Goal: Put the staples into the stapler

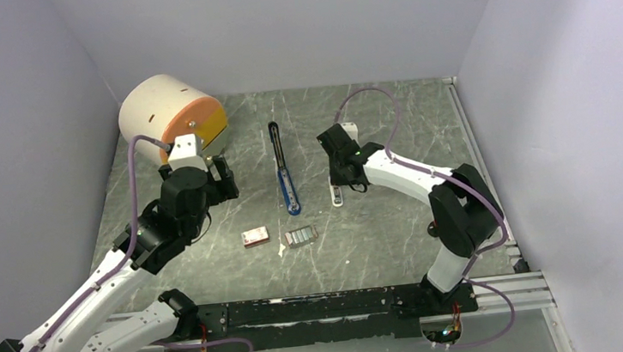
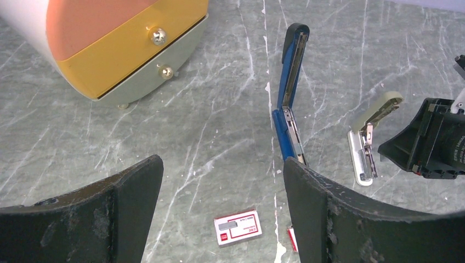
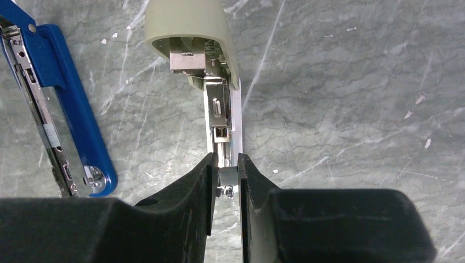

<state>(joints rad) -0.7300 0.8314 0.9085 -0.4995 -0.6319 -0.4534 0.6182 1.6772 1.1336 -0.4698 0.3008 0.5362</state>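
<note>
Top external shows the whole layout. The stapler (image 1: 286, 178) lies opened flat near the middle of the table (image 1: 401, 245), its black arm pointing to 12 o'clock and its blue base to 6. The other staples (image 1: 301, 236), a small grey block, lie at 6 o'clock from it, apart from both grippers. The pink-red and white box (image 1: 254, 237) sits just at their 9 o'clock. The round drawer unit (image 1: 171, 112) stands at the table's 10 o'clock. Only this view shows these staples in full.

The left wrist view shows the left gripper (image 2: 224, 164) released, with its fingers (image 2: 109, 219) spread wide above bare table and nothing between them. The box (image 2: 237, 228) appears low between them. The stapler (image 2: 289, 104) is at 1 o'clock and the drawer unit (image 2: 126, 49) at 11. At 3 o'clock is a beige stapler (image 2: 368, 142), with the right gripper (image 2: 433, 139) beside it. From here the grip itself cannot be made out.

The right wrist view settles that. The right gripper (image 3: 226, 175) is clenched on a small grey block of staples over the beige stapler (image 3: 211, 55), whose rounded cover is tipped up at 12 o'clock. The blue stapler (image 3: 71, 120) lies at 9 o'clock, its metal channel exposed.

In the top view the left gripper (image 1: 205, 184) is at 9 o'clock from the stapler. The right gripper (image 1: 341, 182) is at 3, over the beige stapler (image 1: 337, 194).
</note>
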